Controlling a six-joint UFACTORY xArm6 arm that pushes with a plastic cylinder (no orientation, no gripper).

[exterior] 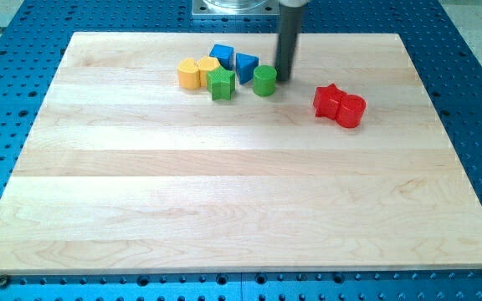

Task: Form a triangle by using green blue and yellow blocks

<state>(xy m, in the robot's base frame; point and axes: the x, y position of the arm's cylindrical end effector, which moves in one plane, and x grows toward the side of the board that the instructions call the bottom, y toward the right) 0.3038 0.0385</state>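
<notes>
Since my tip (283, 79) has no jaws, nothing's clamped or held, it's just a bare rod upright at the board (224, 201), moving fast right beside the view's right side of the green cylinder (264, 81). Looks like touching or just about, can't swear to it. My guess is it's there so it can shove that cylinder toward the view's left, into the rest of the group.

Next out from the tip, on the far side of the cylinder, is the blue triangle (246, 65), a bit toward the view's top. Past that comes the green star (222, 84), then the blue cube (222, 56) above it. Furthest on that side are two yellow blocks (197, 72), pressed together; shapes are hard to call, one looks round-ish.

So greens, blues and yellows are already bunched in a loose clump, which makes sense for building a triangle, but I'd say it isn't a clean one yet.

Off the other way, to the view's right and down a little, two red blocks (340, 104) sit together, well apart from the clump. Probably best left out of it.
</notes>
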